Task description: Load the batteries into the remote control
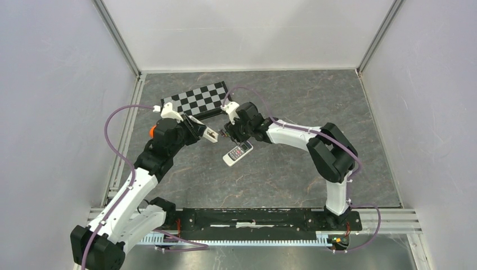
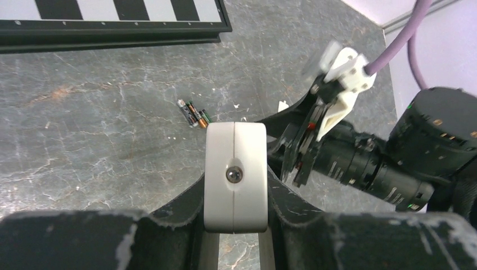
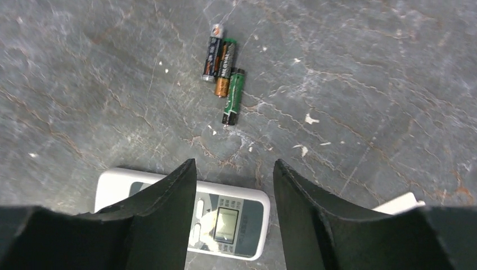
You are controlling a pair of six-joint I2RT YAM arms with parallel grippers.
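My left gripper (image 2: 235,194) clamps the smooth white remote control (image 2: 235,152) above the veined grey stone tabletop (image 3: 365,84). Three glossy cylindrical batteries (image 3: 224,70) lie side by side just beyond my half-open right gripper (image 3: 233,169), which hangs over a screened remote (image 3: 228,222).

a lab test cell: blank white panels (image 1: 242,31), aluminium framing (image 1: 117,39), a checkerboard calibration board (image 1: 197,99)
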